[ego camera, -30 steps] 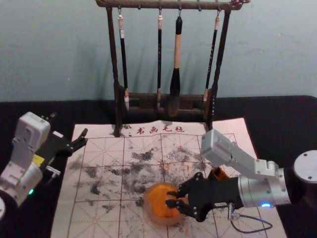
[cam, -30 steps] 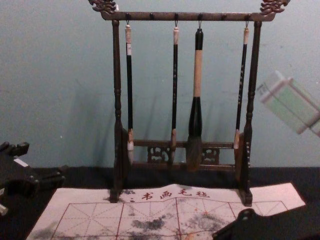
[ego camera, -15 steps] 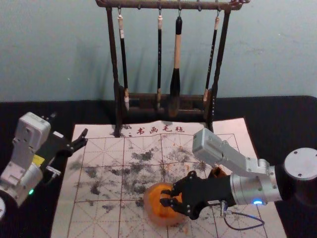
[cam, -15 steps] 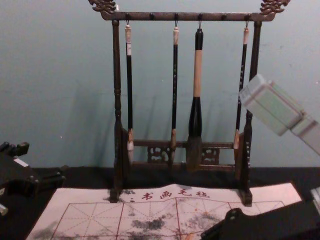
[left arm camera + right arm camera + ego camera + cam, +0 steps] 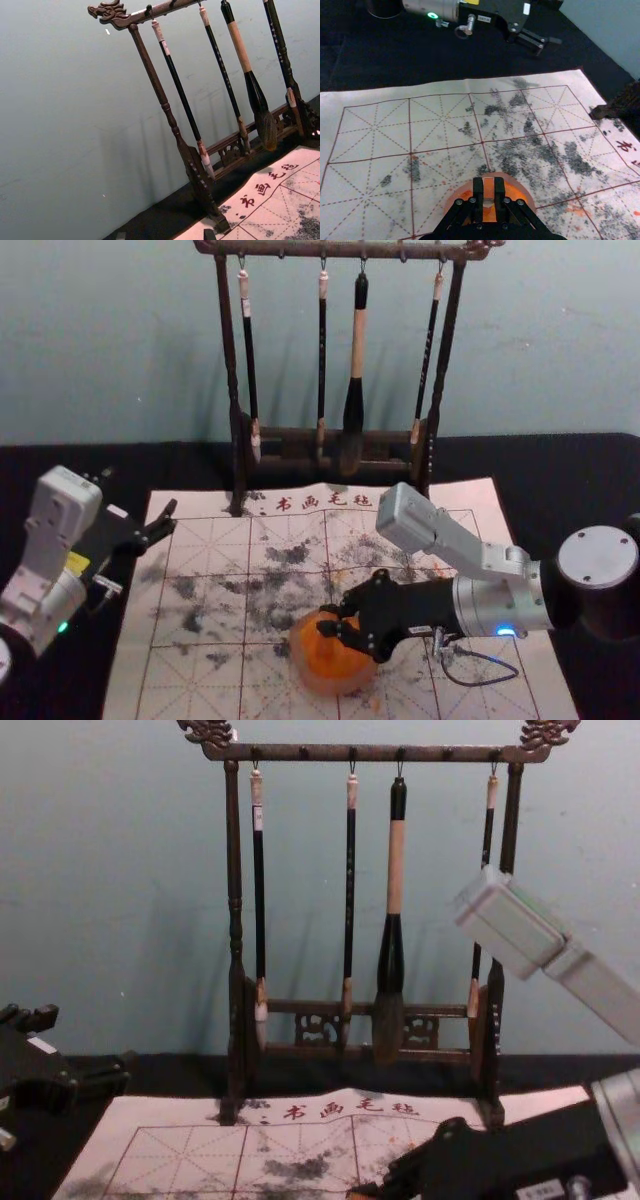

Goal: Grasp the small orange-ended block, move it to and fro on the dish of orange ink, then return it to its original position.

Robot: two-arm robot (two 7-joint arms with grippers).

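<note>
"Where's the left claw (image 5: 140, 492)?"

"Left of the orange ink dish (image 5: 335, 688) and farther back, fingers spread apart."

"And the little orange-ended block (image 5: 488, 187)?"

"Over the dish. The right claw (image 5: 324, 619) reaches in from the right and pinches it."

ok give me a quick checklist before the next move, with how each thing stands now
1. Small block between the fingers of the right claw: ok
2. Claw with block over the orange ink dish: ok
3. Block's lower end touching the ink: cannot tell
4. Left claw away from the dish, off at the mat's left side: ok
5. Brush rack upright, its brushes hanging: ok
6. Block's return spot free: cannot tell
</note>
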